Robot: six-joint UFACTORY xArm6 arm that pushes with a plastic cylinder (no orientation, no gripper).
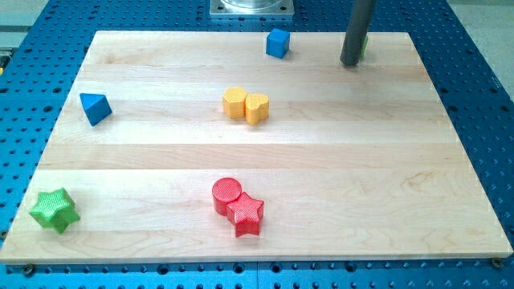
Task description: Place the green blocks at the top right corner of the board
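At the view's bottom left corner of the board (450, 160) you have the green star block (55, 209), ridged on its sides and lying flat, just inside the edge. A second green block (364, 45) shows only as a sliver at the view's top right, almost wholly hidden behind the rod; its shape cannot be made out. My tip (349, 63) rests on the wood there, right against that sliver, on its left side. The rod has no fingers to open or close, so it holds nothing.

Between the star and the top right corner you will see the other blocks. The red cylinder (226, 193) and red star (246, 213) touch each other near the bottom middle. The yellow hexagonal block (234, 103) and yellow heart block (257, 107) sit side by side, touching, above the centre. The blue cube (277, 42) stands near the top edge, left of my tip and apart from it. The blue triangular block (95, 107) sits near the left edge, well above the green star.
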